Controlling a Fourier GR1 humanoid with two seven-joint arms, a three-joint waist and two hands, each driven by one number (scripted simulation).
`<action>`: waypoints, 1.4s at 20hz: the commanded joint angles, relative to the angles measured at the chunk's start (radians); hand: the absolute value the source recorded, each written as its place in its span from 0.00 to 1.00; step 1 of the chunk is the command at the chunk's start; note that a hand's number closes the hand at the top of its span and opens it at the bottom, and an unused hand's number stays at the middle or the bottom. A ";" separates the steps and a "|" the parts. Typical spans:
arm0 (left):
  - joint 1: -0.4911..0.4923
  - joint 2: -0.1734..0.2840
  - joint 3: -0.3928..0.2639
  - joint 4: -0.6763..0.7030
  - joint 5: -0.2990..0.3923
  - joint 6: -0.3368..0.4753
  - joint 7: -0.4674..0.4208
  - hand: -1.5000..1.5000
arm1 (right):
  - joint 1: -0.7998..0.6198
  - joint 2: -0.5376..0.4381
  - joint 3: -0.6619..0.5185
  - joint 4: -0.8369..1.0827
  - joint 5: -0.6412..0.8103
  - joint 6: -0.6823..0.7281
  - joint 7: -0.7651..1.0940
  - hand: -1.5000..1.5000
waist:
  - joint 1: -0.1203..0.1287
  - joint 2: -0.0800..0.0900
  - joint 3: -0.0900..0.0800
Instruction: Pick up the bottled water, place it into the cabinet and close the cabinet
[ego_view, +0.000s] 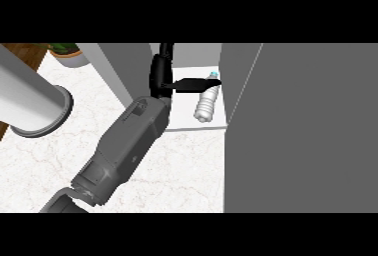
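1. Reaching up into the cabinet (193, 126) opening, the one hand (164, 75) in view extends only its thumb sideways toward the bottle (206, 104); the hand is open, its fingers not curled round anything. Which arm this is cannot be told from the head view.
2. One bottle is present. It lies on its side on the white cabinet floor, blue cap (213, 75) pointing away from the robot. The thumb's tip ends at its neck; contact cannot be confirmed.
3. One cabinet is present. It contains the bottle only, plus the hand inside the opening.
4. One grey door (303, 130) stands open at the right, just beside the bottle, filling the right of the view.
5. The forearm (125, 145) crosses the counter (177, 175) diagonally from the lower left.
6. One large white cylinder (29, 102) with a grey base stands at the left, well apart from the cabinet.
7. One potted plant (68, 52) sits at the upper left corner.
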 joint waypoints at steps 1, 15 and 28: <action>0.108 0.000 -0.101 -0.144 0.076 -0.006 0.020 0.00 | 0.045 0.039 0.019 -0.185 -0.016 -0.059 0.065 0.00 | 0.020 -0.010 0.000; 0.555 0.017 -0.358 -0.690 0.063 0.081 0.066 0.00 | 0.059 0.082 0.006 -0.147 0.012 -0.032 0.059 0.00 | 0.056 -0.012 0.001; 0.933 0.218 -0.549 -1.094 -0.003 0.030 0.067 1.00 | 0.020 -0.023 0.020 -0.173 0.011 0.035 0.117 1.00 | 0.055 -0.010 0.001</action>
